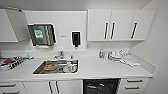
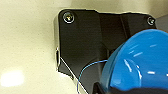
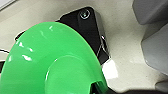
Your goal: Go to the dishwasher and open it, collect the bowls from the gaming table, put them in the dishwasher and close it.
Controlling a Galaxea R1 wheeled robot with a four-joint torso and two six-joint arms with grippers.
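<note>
The dishwasher point(image 1: 100, 86) is under the white counter, right of the sink, and its dark inside with racks is showing. In the left wrist view a bright blue bowl point(image 2: 140, 62) hangs close over a pale floor, with my left gripper point(image 2: 117, 90) shut on its rim. In the right wrist view a light green bowl point(image 3: 50, 62) is just as close, and my right gripper point(image 3: 98, 87) is shut on its edge. The gaming table is out of view.
A steel sink point(image 1: 37, 71) holds a brownish bowl and white dishes, with a tap point(image 1: 60, 55) behind it. Dishes and a bottle point(image 1: 101, 53) stand on the counter at right, a rack point(image 1: 11, 62) at left. White drawers point(image 1: 133, 84) are right of the dishwasher, and cupboards point(image 1: 120, 25) hang above.
</note>
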